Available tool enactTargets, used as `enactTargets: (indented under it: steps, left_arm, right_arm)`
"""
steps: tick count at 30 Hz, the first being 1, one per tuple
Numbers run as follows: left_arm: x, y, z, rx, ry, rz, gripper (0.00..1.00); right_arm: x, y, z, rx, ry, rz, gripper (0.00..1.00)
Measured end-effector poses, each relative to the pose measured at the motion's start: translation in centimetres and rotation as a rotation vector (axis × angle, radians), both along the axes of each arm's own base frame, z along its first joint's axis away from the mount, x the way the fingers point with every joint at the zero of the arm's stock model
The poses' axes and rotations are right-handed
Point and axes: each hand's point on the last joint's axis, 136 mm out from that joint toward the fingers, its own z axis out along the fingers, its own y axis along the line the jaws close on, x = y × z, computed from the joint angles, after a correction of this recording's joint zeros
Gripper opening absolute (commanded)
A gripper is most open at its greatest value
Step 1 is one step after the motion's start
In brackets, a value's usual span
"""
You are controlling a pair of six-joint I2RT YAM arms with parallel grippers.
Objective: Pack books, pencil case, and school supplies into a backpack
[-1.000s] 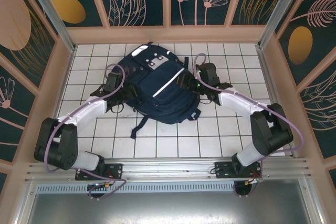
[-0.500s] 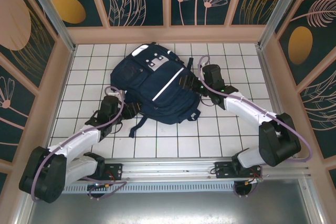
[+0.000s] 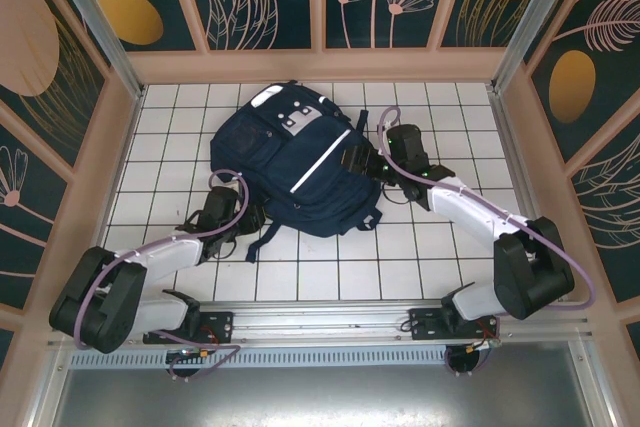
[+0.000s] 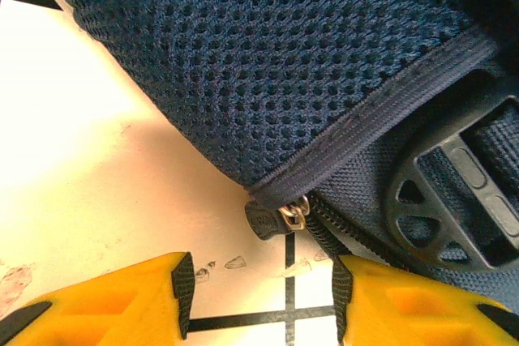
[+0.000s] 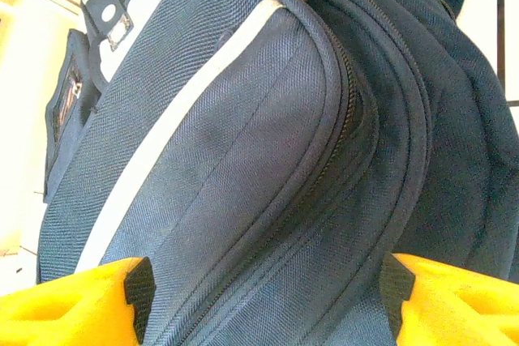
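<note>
- Left arm [image 3: 165, 255] and right arm [image 3: 468, 203]: smooth white shell links set between bulky black joint housings [image 3: 95, 299].
- Lilac cable [image 3: 226, 173] on each arm, running outside the shells in loose loops.
- Black base plates [image 3: 205, 327], one under each arm, bolted to a silver aluminium rail [image 3: 320, 319].
- Wrist sections are black and blocky.
- Left end effector [image 4: 261, 291]: two yellow-orange moulded fingers [image 4: 105, 307] with recessed panels and black pads [image 4: 183, 281] on the inner faces.
- Right end effector [image 5: 263, 291]: same yellow-orange fingers [image 5: 61, 305], black pads [image 5: 139, 285].

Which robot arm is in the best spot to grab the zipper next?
Left, probably. The left gripper is open with the zipper pull just ahead of it. The right gripper has the broad backpack between its fingers.
</note>
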Motion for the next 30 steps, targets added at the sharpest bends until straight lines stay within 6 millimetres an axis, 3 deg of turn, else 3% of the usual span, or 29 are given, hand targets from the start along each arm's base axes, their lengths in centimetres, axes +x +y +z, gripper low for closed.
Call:
enactTargets:
  steps: [9, 21, 24, 30]
  left_arm:
    - [1.1, -0.4, -1.2, 0.047, 0.004, 0.01, 0.38]
    - [2.0, -1.1, -1.2, 0.074, -0.019, -0.024, 0.0]
    - [1.8, -1.2, -0.8, 0.057, -0.028, -0.031, 0.0]
    - [1.6, -1.3, 2.3, 0.019, -0.093, -0.035, 0.0]
  right_arm:
    - [-0.7, 0.1, -1.1, 0.005, 0.026, 0.017, 0.74]
    - [-1.6, -0.1, -1.4, 0.013, 0.033, 0.03, 0.74]
    - [-1.9, -0.3, -1.0, 0.02, 0.031, 0.023, 0.75]
    - [-2.9, -0.5, -1.2, 0.028, 0.082, 0.0, 0.8]
